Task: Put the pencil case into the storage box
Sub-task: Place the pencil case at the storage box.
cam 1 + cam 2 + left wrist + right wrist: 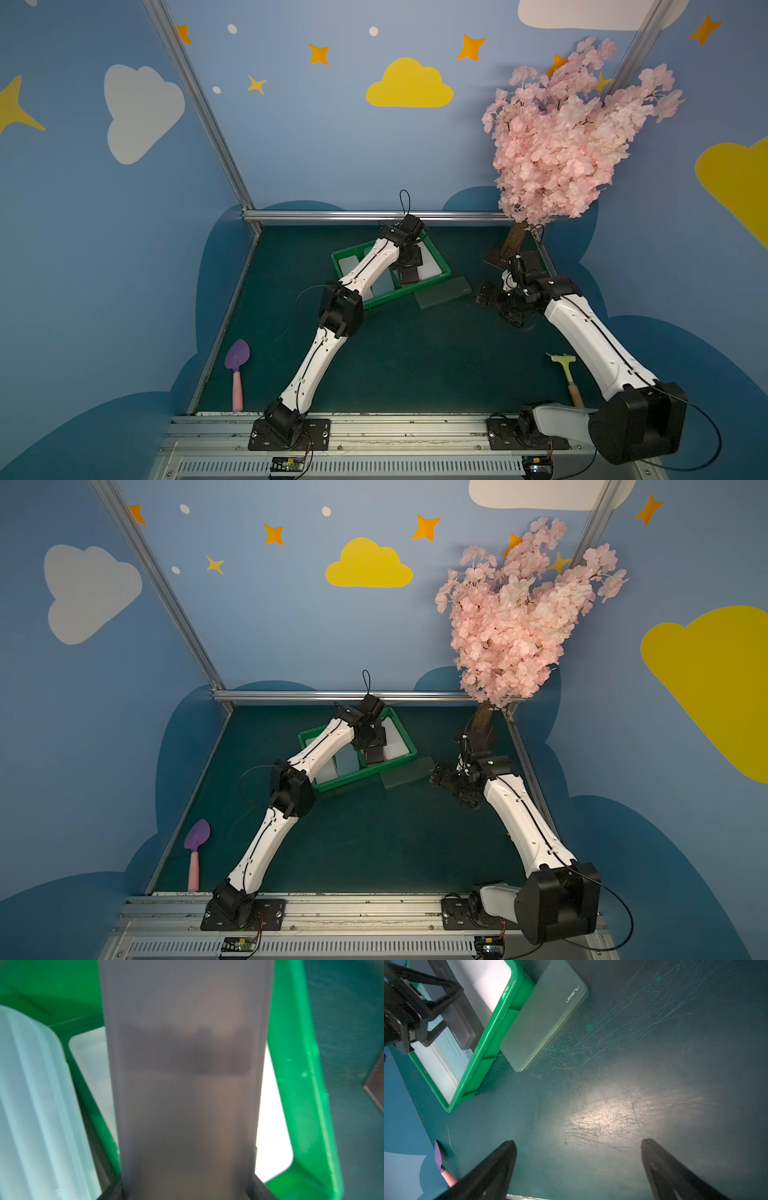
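Left pincer [446, 1016] clamped across dark grey pencil case [187, 1084], one finger on each long side; we see case tilted within rim of storage box [395, 297], over white cases [481, 980] lying inside. Frosted green pencil case [544, 1016] flat on table [654, 1064], long edge touching box's outer wall. Right pincer [578, 1142] spread wide, nothing between fingers; hovers over bare scratched table; frosted case ahead of it, apart, no contact.

grey pencil case [187, 1084] fills centre, blurred | green storage box [299, 1084] rim beside it | pale blue case [31, 1105] in box
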Controlling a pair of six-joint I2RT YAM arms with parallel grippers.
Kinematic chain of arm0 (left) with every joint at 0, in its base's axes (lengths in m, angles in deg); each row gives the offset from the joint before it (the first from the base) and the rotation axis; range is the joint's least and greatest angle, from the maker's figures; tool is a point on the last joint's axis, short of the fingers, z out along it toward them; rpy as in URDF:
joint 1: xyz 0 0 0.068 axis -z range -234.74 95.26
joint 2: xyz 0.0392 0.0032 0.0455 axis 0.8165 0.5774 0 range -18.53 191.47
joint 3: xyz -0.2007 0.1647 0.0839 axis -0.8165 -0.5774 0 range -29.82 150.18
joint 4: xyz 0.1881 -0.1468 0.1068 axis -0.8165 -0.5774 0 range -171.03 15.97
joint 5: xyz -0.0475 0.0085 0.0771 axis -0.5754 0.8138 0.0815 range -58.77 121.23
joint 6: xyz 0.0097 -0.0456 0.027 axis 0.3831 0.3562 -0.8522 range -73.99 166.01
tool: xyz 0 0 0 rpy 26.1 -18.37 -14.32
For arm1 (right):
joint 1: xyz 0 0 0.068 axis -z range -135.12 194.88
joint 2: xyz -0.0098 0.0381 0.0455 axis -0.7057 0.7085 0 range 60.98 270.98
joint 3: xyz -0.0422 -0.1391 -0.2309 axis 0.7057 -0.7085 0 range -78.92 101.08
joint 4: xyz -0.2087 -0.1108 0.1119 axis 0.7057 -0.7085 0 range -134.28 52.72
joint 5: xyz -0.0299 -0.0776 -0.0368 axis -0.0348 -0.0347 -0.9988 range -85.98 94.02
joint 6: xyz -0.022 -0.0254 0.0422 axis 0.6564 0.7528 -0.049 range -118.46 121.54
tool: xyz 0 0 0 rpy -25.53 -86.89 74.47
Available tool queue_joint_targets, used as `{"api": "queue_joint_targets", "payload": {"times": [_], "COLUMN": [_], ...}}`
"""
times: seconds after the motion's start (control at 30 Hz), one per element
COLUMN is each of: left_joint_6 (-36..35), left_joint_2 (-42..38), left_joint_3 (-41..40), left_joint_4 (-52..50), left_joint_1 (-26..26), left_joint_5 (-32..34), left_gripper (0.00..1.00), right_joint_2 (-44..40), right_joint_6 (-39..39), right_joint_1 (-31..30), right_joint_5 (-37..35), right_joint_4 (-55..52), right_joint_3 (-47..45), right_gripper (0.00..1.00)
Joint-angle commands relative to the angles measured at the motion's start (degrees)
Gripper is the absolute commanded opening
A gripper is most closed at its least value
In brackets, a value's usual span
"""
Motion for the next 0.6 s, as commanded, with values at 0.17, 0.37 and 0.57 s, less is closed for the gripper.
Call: {"api": "queue_joint_targets", "payload": {"times": [0.17, 0.37, 0.57], "left_joint_6": [-0.3, 0.0, -0.8], "left_joint_2": [-2.6, -2.8, -4.3], "left_joint_3": [-5.3, -5.5, -5.4], "left_joint_4": [0.2, 0.2, 1.5], "left_joint_1": [-1.6, -1.5, -0.8], "left_joint_5": [4.4, 4.1, 3.7], "left_gripper": [0.71, 0.82, 0.88], "right_joint_2": [2.2, 3.1, 3.6], "right_joint_6": [0.1, 0.2, -0.2], "right_joint_1": [0.1, -0.2, -0.7], "right_joint_5": [1.3, 1.6, 1.6], "right_joint_4": [1.1, 1.4, 1.2], "right_joint_3": [-1.0, -1.1, -0.6], "right_gripper": [0.98, 0.98, 0.98]}}
